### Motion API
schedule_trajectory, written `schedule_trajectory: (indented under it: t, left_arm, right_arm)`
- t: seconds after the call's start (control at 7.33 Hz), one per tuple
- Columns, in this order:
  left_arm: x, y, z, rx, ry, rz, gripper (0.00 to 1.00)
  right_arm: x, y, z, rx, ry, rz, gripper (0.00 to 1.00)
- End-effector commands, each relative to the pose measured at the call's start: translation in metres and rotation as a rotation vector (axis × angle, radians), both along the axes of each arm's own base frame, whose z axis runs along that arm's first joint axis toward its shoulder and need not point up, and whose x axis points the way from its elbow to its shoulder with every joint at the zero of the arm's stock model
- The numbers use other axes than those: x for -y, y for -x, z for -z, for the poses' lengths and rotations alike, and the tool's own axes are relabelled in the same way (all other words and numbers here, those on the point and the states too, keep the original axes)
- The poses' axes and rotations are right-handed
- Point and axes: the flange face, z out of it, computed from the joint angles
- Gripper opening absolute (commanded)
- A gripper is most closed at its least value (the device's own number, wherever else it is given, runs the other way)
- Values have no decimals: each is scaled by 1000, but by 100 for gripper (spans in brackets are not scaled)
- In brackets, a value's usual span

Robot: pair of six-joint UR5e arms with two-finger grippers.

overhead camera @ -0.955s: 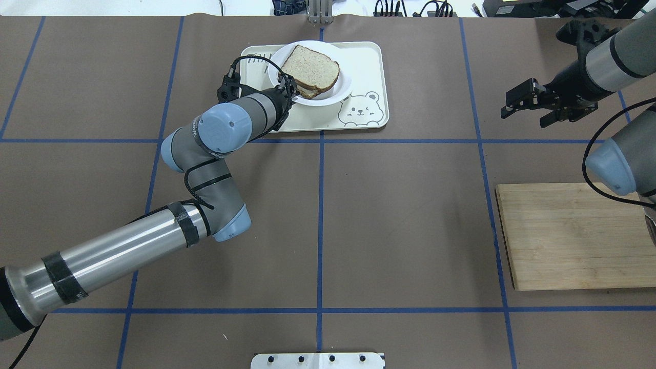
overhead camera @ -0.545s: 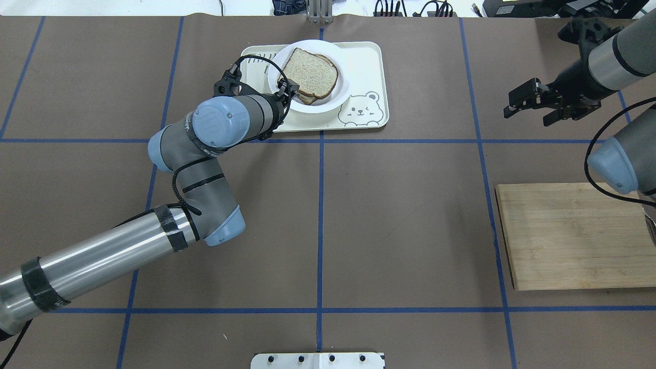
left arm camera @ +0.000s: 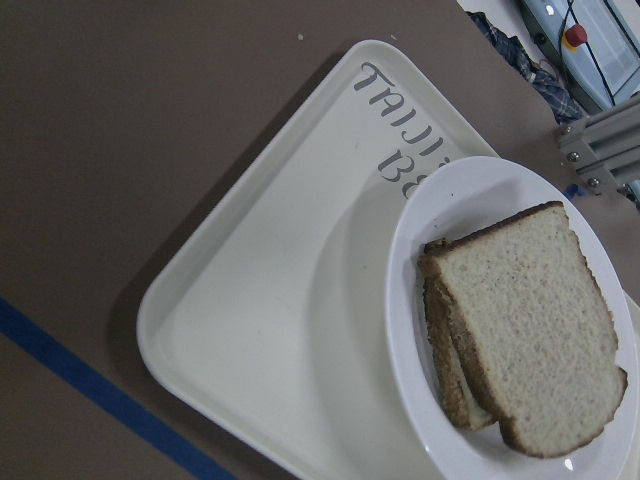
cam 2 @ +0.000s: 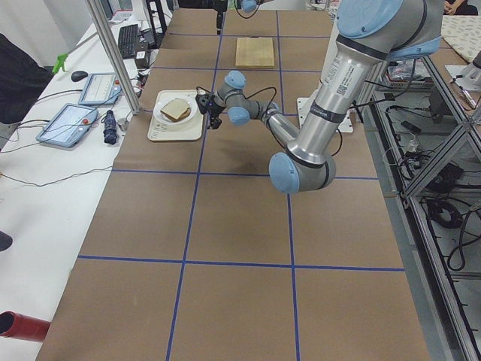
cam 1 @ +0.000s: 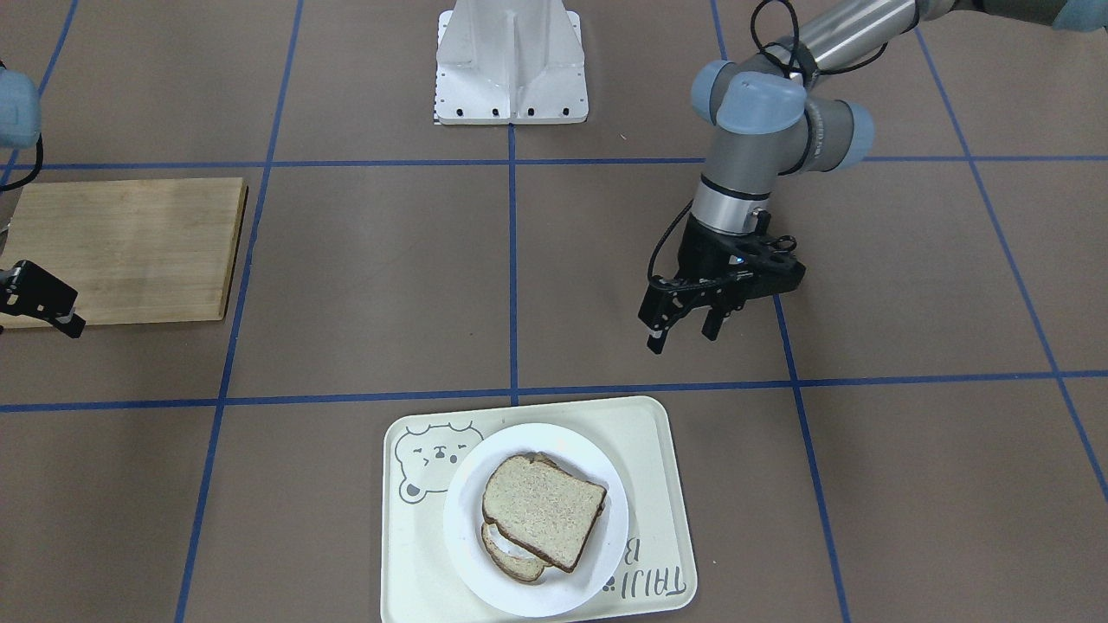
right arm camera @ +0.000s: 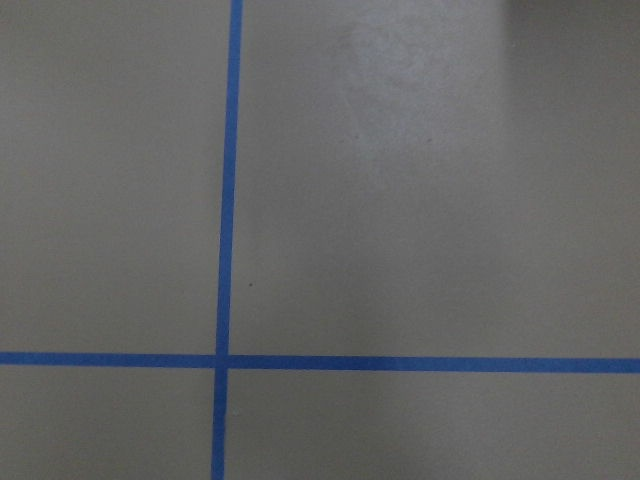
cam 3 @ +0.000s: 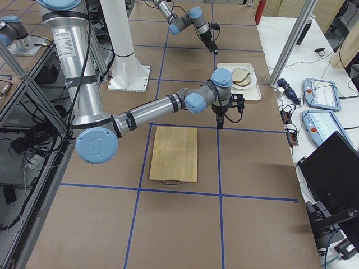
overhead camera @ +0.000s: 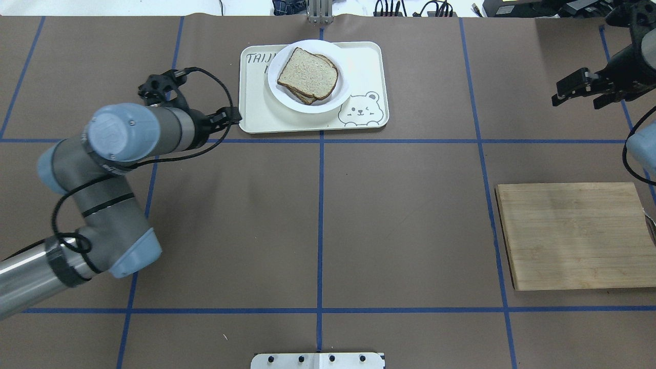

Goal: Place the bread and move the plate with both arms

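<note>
Showing the left arm's black two-finger gripper [cam 1: 682, 339] drawn back from the round glossy white plate [overhead camera: 330, 101], jaws spread and empty. The plain brown-crusted bread slice [overhead camera: 307, 72] now lies on that plate atop a second slice, so placing looks done. The plate rests inside the raised-rim cream bear-print tray [overhead camera: 366, 61], its wide rim exposed either side. The right gripper [overhead camera: 576, 102], likewise spread, hangs well apart.

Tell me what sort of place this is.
Probably a robotics lab, not a kitchen: the table carries a blue tape grid, a left arm and right arm work over it, and teach pendants lie on the side bench.
</note>
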Motion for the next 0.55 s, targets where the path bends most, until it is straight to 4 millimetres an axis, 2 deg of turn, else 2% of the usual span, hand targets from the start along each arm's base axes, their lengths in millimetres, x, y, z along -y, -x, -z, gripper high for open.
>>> schedule_trajectory:
  t: [0.0,0.14,0.27,0.41]
  left_arm:
    - [5,75,-50,222,-165,-95,99]
    - [17,114,-80,307,-183,-158,99]
    - [33,154,-98,385,-183,-178,99]
    - [34,172,-124,430,-168,-184,99]
  right_arm:
    - [9,-34,-7,-65,-36,-70,100]
    - [9,-36,-15,-88,-29,-86,100]
    - [3,-45,-39,-165,-19,-122,100]
    - [1,-52,-51,-217,-56,-132,100]
